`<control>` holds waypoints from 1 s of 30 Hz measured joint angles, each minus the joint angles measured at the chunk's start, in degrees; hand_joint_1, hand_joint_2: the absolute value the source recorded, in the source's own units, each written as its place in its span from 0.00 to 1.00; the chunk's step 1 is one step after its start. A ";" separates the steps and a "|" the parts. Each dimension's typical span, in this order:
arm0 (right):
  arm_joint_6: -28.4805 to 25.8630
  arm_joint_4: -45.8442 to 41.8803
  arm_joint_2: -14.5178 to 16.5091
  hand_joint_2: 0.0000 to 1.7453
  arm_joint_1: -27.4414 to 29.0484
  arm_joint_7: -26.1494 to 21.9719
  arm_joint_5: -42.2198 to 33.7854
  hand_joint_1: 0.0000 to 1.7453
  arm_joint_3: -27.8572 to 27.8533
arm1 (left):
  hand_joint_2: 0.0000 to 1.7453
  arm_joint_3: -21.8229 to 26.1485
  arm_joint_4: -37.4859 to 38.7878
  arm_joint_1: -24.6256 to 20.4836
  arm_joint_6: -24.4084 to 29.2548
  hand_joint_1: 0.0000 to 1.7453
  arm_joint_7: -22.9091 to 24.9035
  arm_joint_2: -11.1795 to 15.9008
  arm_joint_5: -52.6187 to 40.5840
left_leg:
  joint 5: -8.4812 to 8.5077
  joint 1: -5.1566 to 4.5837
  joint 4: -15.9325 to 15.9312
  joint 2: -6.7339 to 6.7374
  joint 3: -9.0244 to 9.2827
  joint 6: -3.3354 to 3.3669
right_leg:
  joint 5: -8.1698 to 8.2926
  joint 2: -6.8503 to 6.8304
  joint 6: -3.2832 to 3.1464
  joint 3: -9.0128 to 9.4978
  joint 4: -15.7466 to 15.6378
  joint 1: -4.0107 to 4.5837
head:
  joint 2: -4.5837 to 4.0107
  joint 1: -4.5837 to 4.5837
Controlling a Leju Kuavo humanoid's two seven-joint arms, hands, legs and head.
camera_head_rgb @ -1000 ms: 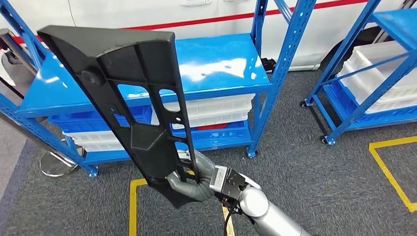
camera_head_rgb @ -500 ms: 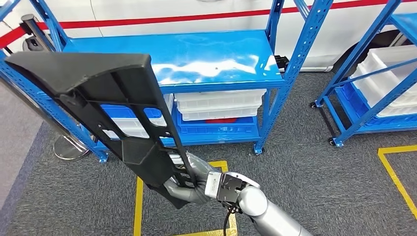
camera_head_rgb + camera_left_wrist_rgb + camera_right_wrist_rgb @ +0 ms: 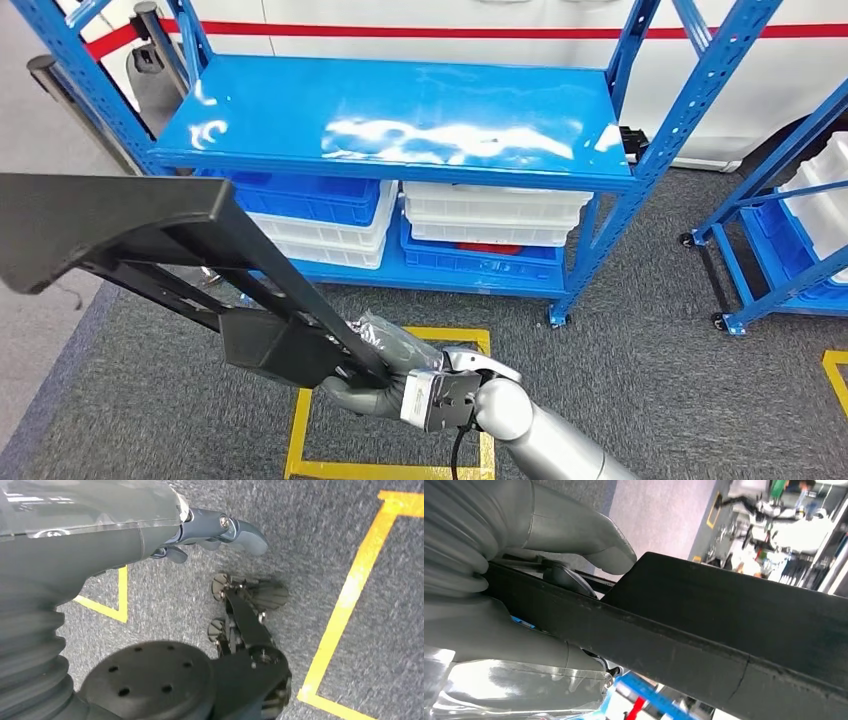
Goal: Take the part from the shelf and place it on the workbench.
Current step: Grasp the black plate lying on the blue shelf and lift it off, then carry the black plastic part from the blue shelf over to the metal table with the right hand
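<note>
A long black plastic part (image 3: 170, 260) with cut-out slots slants from the lower middle of the head view up to the far left. My right hand (image 3: 375, 375) grips its lower end. Up close in the right wrist view, the thumb (image 3: 584, 535) lies over the part's black edge (image 3: 704, 645). The blue shelf (image 3: 400, 125) stands ahead, its top level bare. My left hand (image 3: 210, 530) hangs over the grey carpet with its fingers loosely curled and nothing in it.
White and blue bins (image 3: 480, 215) fill the shelf's lower levels. Another blue rack (image 3: 790, 220) holding white bins stands at the right. Yellow tape lines (image 3: 390, 400) mark the grey carpet. A stanchion post (image 3: 45, 70) stands at the far left.
The whole scene has shifted right as the camera turned left. The part in my right hand has tipped from steeply upright to a lower slant toward the left.
</note>
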 joint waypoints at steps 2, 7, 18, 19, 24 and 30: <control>-0.01 0.13 -0.01 1.00 -0.29 -0.69 0.27 1.00 0.43 | 1.00 -0.09 0.00 0.14 -0.07 0.00 0.01 0.14 -0.53 | 0.36 0.14 -0.18 -1.13 -0.24 0.85 | -0.25 -0.26 0.59 0.03 0.15 -0.10 | 0.00 0.02; -0.83 0.67 -0.25 1.00 -1.36 -1.28 -1.04 1.00 0.75 | 1.00 -0.49 0.00 -0.42 -0.51 0.00 0.61 0.65 -1.38 | 1.22 0.27 -0.53 -3.87 -0.71 2.25 | -7.45 5.13 1.21 -6.10 13.44 -0.42 | 0.00 0.04; 1.15 1.20 0.64 1.00 -2.35 -1.13 -2.41 1.00 3.43 | 1.00 -0.36 0.01 -0.99 3.58 0.00 0.89 0.29 -0.67 | 1.23 0.33 1.03 -9.25 -2.71 -0.01 | 0.21 8.74 -0.66 -0.36 0.22 -0.63 | 0.00 -0.16; 1.32 1.17 0.81 1.00 -2.50 -1.17 -2.58 1.00 3.59 | 1.00 -0.34 0.02 -1.05 3.80 0.00 0.91 0.16 -0.68 | 0.22 0.24 2.62 -7.83 -3.45 -0.26 | 0.38 7.90 -0.91 -0.15 -0.15 -0.80 | 0.00 -0.39; 1.98 1.19 0.93 1.00 -2.72 -1.23 -3.14 1.00 4.09 | 1.00 -0.33 0.02 -1.42 4.27 0.00 0.91 -0.21 -0.74 | -5.33 0.72 15.91 -3.34 -9.30 -1.38 | 0.25 3.55 -1.30 -0.03 -0.25 -0.50 | 0.00 -0.81; 4.20 0.35 0.91 1.00 -2.94 -2.42 -5.55 1.00 4.41 | 1.00 -0.26 0.02 -1.45 5.57 0.00 -0.22 -0.20 -0.81 | 0.79 -0.12 -0.16 0.78 -0.65 0.12 | -0.23 0.17 -0.35 0.43 -0.13 0.02 | 0.00 -0.76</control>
